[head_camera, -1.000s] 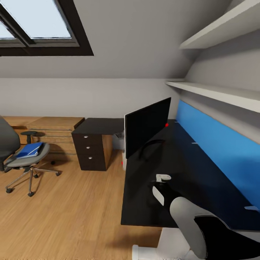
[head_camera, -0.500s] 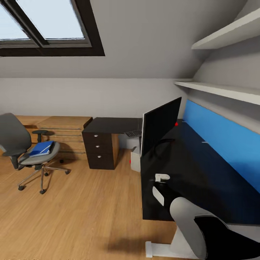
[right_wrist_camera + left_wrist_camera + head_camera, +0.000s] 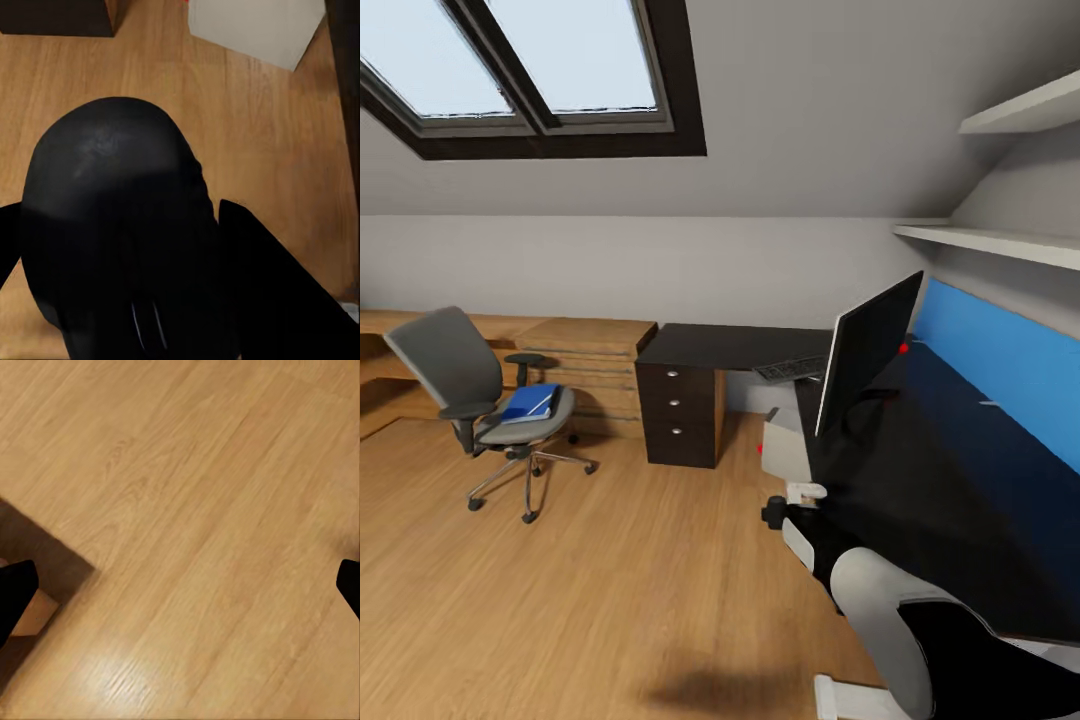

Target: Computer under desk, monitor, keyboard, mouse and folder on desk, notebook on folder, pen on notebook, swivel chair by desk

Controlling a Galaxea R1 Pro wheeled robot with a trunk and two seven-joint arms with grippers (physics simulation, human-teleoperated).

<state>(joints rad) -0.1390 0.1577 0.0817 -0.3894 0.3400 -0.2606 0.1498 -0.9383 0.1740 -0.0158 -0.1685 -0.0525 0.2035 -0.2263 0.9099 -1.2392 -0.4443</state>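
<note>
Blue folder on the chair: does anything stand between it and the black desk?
Nothing visible does. Bare wood floor lies between the swivel chair holding the folder and the desk with its drawer unit. The right pincer holds the mouse.

Glossy black L-shaped desk (image 3: 920,480), flat bright blue folder (image 3: 528,402) on grey padded swivel chair (image 3: 470,385), light honey-wood plank floor (image 3: 590,590).

Rounded grey-white right arm (image 3: 880,610) shell with black inner segment, white wrist bracket, black gripper fingers (image 3: 277,292)
</note>
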